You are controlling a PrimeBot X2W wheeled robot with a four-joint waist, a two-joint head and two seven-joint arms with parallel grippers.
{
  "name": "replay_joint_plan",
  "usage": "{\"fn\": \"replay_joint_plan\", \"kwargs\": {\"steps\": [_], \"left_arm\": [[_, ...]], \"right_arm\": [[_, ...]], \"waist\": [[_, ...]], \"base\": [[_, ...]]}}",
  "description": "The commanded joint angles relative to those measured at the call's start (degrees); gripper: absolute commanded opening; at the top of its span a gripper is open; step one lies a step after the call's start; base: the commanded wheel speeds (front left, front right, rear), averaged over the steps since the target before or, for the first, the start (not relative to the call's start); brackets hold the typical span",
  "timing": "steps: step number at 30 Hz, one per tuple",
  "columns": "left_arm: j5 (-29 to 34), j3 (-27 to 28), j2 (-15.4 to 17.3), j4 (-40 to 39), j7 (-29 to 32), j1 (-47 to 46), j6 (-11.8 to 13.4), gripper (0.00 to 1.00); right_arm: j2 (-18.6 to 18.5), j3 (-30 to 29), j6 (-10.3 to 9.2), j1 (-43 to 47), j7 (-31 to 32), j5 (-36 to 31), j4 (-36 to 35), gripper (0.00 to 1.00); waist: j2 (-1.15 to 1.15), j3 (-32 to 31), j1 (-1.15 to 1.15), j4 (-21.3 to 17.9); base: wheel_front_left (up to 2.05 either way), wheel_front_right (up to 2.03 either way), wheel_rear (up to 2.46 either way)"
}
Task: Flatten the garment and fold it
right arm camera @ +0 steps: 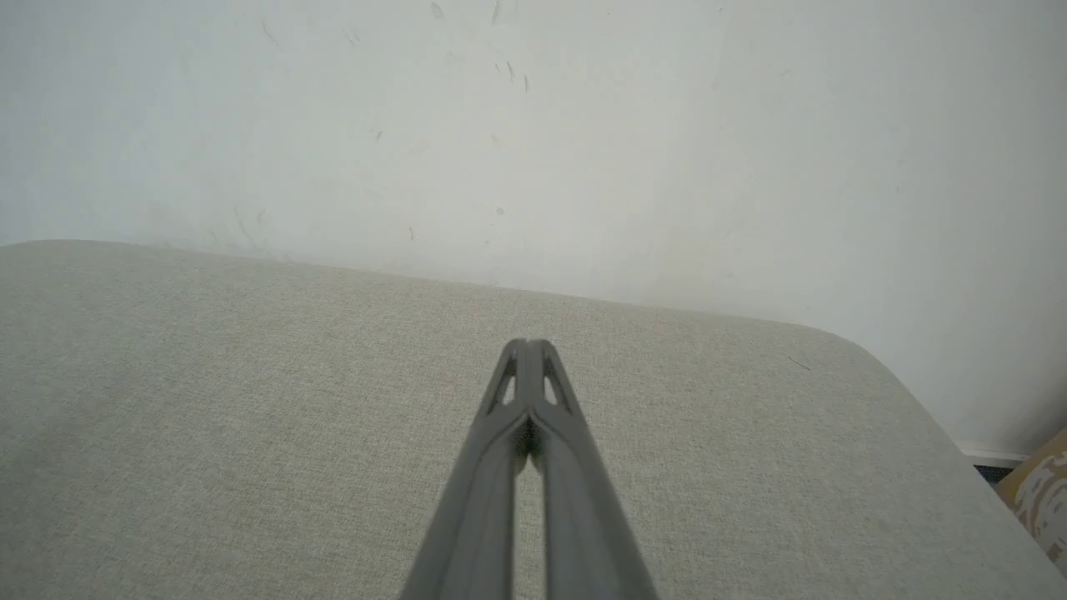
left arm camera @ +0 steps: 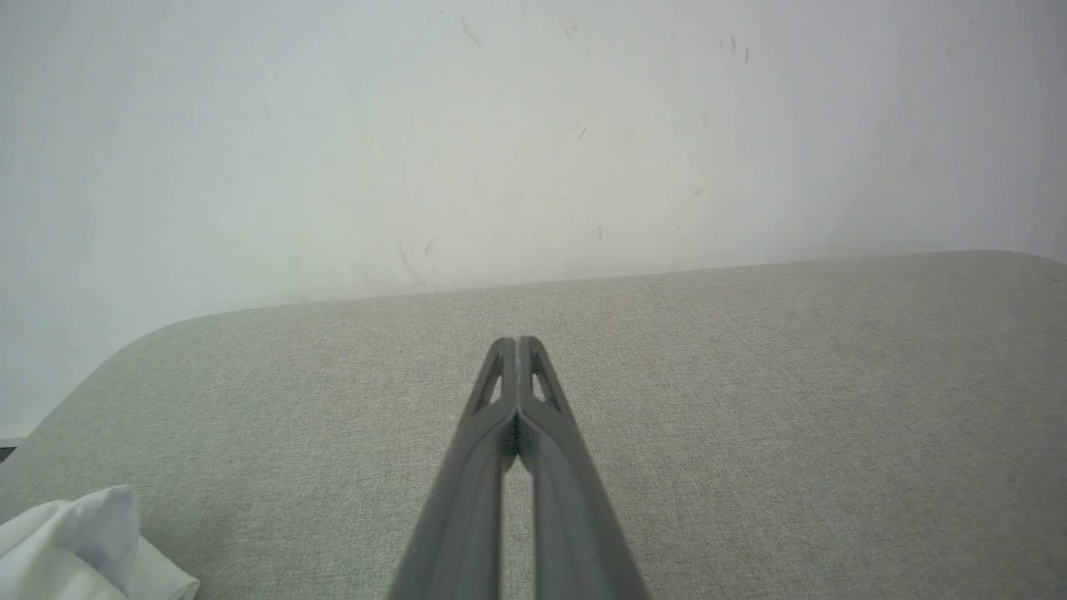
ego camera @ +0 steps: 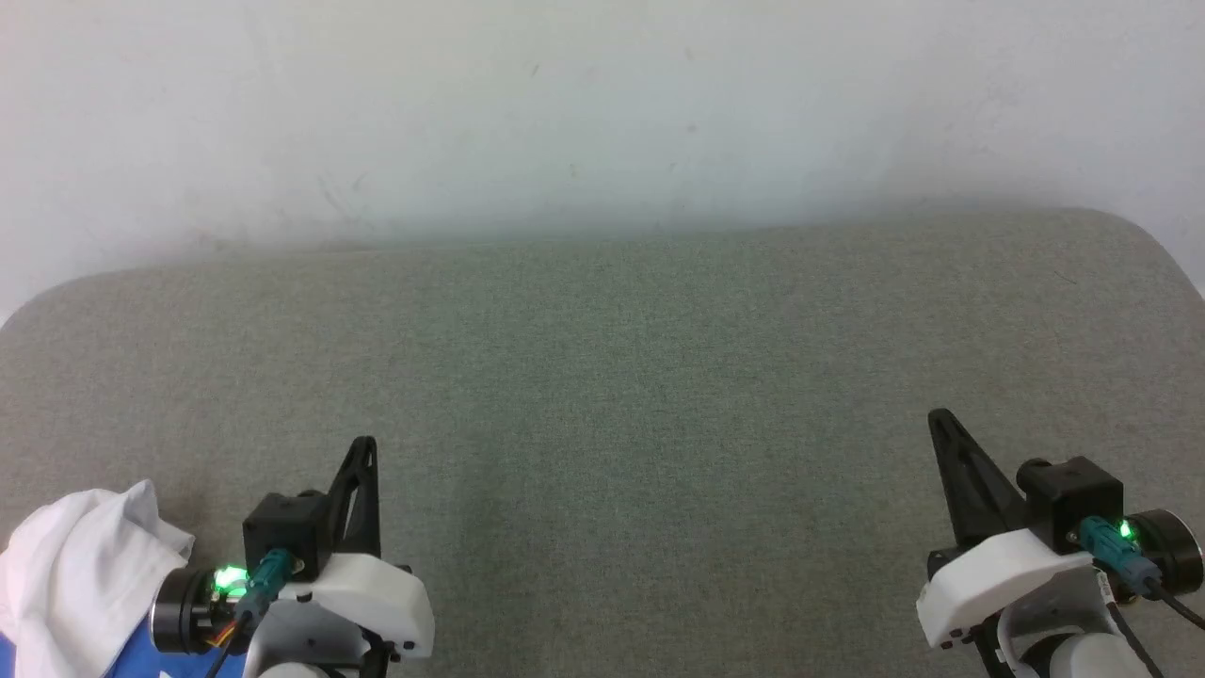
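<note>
Garment [ego camera: 75, 556] lies as a soft, thin, crumpled heap at the near left corner of the padded surface [ego camera: 602, 377], just left of my left wrist. What I see of it is mostly white cloth in loose rounded folds, with a patch of bright blue at its near edge. In my left wrist view [left arm camera: 75, 542] one white fold rises to a blunt peak. It is bunched and cut off by the frame, so I cannot tell its long axis or which way collar and hem point. Whether it touches my wrist I cannot tell either.

The surface is a grey-green woven fabric, matte and finely textured, flat, with rounded far corners. Behind it stands a white wall [ego camera: 602, 94], smooth but flecked with small dark scuffs.

My left gripper [ego camera: 363, 461] is clenched, its two long dark fingers [left arm camera: 479, 467] pressed together into a narrow wedge, grasping nothing, over bare fabric to the right of the heap. My right gripper [ego camera: 941, 428] is clenched and empty too, fingers [right arm camera: 488, 467] tip to tip, at the near right, well apart from the cloth.
</note>
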Motion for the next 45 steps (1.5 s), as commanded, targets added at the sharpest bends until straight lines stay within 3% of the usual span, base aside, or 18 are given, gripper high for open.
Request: {"fn": "replay_joint_plan", "kwargs": {"steps": [1, 26, 45], "left_arm": [[0.0, 0.0, 0.0, 0.0, 0.0, 0.0, 0.0, 1.0], [-4.2, -0.6, 0.0, 0.0, -2.8, -0.1, -0.2, 1.0], [-8.2, 0.4, 0.0, -0.6, -5.0, 0.1, 0.1, 1.0]], "right_arm": [[0.0, 0.0, 0.0, 0.0, 0.0, 0.0, 0.0, 1.0], [0.0, -0.8, -0.01, 0.4, -2.7, 1.9, 1.2, 1.0], [0.0, -0.6, -0.02, 0.9, -4.0, 2.2, 0.4, 1.0]], "waist": [[0.0, 0.0, 0.0, 0.0], [0.0, -0.1, 0.0, 1.5], [0.0, 0.1, 0.0, 7.8]], "base": [[0.0, 0.0, 0.0], [0.0, 0.0, 0.0], [0.0, 0.0, 0.0]]}}
